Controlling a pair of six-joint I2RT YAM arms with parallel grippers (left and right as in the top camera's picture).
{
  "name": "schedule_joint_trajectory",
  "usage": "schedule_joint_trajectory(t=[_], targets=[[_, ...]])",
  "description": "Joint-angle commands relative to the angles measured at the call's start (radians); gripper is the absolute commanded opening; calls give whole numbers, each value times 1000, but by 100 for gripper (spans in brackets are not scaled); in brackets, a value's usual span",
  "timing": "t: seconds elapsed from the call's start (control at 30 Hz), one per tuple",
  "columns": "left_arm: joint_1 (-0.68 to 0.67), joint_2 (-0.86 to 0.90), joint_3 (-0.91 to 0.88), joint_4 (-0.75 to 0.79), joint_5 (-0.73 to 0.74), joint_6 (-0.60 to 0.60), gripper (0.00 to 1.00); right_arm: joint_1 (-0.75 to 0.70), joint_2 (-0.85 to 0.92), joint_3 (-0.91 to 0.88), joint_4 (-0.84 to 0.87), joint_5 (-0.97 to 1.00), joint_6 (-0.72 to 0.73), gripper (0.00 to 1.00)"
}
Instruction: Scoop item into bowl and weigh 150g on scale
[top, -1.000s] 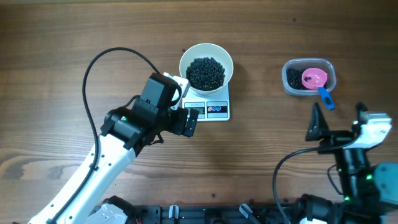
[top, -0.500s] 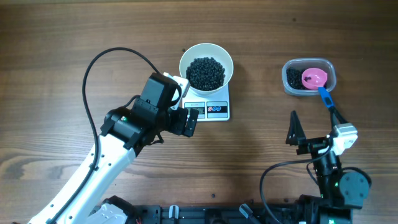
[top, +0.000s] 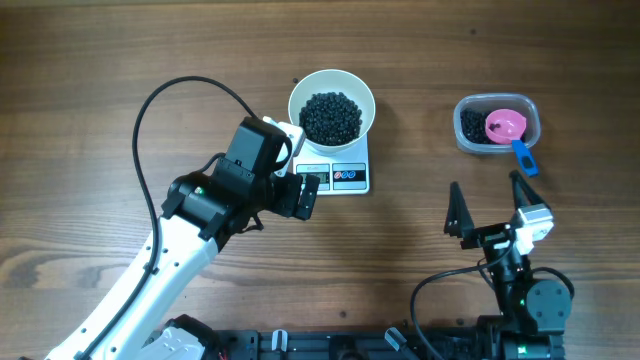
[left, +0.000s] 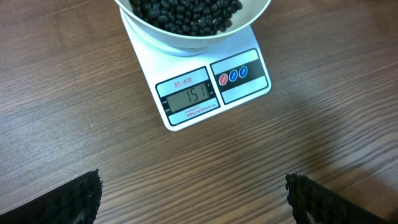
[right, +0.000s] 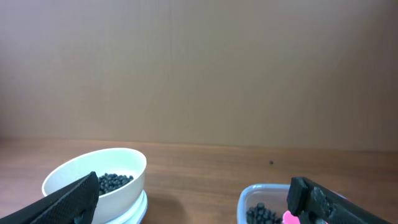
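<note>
The white bowl (top: 298, 100) stands on the scale (top: 348, 178), with a dark pile of the item (top: 331, 117) inside it. My left gripper (top: 305, 195) hovers just in front of the scale's left corner, open and empty. In the left wrist view the scale (left: 205, 62) has a display (left: 188, 97) reading 151, and the gripper (left: 193, 196) has only bare wood between its fingers. My right gripper (top: 488, 208) stands open near the front right, apart from everything. The right wrist view looks level past the gripper (right: 193, 199) at the bowl (right: 112, 168).
A clear plastic tub (top: 536, 125) at the back right holds more black pieces and a pink scoop (top: 505, 125) with a blue handle (top: 523, 156). The tub (right: 245, 199) also shows low in the right wrist view. A black cable (top: 150, 110) loops over the left arm.
The right arm has drawn back toward the front edge and its open gripper has shifted left, away from the tub. The left arm, bowl and scale have not moved.
</note>
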Motion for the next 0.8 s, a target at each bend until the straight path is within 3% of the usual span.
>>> schedule_joint_trajectory(t=[0.0, 0.4, 0.77], targets=[[3, -7, 19, 0, 9, 23, 100, 11, -16, -10, 11, 45, 14, 100], [3, -7, 19, 0, 9, 23, 100, 11, -15, -10, -157, 86, 12, 100], [3, -7, 19, 0, 9, 23, 100, 10, -14, -10, -156, 97, -35, 100]])
